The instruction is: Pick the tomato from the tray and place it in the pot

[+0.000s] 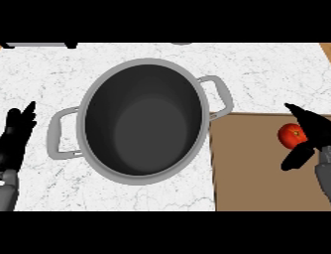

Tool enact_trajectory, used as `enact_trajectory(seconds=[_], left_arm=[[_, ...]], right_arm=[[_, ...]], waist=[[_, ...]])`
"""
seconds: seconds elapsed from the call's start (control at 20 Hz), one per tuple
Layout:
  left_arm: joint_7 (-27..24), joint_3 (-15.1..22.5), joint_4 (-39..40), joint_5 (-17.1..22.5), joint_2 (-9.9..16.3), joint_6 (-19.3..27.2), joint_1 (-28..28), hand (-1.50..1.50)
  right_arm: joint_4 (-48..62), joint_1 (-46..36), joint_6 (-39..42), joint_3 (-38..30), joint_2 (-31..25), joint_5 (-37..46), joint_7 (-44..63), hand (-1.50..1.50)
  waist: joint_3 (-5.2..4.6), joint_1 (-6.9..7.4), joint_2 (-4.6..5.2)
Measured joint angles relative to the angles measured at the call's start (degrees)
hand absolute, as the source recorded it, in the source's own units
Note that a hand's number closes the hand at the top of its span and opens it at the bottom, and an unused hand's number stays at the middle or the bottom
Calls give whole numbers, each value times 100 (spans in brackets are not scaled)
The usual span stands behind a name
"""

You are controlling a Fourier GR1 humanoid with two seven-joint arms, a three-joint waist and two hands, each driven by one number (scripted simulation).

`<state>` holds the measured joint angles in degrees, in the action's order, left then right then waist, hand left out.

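Observation:
A red tomato (291,135) lies on the brown tray (256,168) at the right, near the tray's far edge. My right hand (319,133) hovers just right of the tomato and covers part of it; its fingers are straight and its thumb hangs down, so it is open. A large grey pot (143,121) with two side handles stands in the middle of the counter, dark and empty inside, its right handle by the tray's far left corner. My left hand (11,141) rests open at the left edge, fingers pointing up.
The white marble counter (44,74) runs around the pot. Wooden floor shows past its top corners. A dark object (36,44) sits at the far left edge.

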<state>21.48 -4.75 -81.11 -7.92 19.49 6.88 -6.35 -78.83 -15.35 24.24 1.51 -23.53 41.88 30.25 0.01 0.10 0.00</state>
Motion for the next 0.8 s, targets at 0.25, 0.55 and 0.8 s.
enact_trajectory(seconds=[0.25,0.55,0.8], left_arm=[[4,-123,-89,-58,-80,-114,44,0],[-78,-272,-12,-104,-123,-261,30,0],[166,-290,-303,-142,-146,-307,78,0]], right_arm=[[272,-78,1,-146,57,134,-197,-150],[508,-166,-239,-181,161,357,-578,150],[464,-110,-609,-39,62,755,-947,150]], waist=[[1,1,0],[-31,-2,-21],[-37,4,-32]])
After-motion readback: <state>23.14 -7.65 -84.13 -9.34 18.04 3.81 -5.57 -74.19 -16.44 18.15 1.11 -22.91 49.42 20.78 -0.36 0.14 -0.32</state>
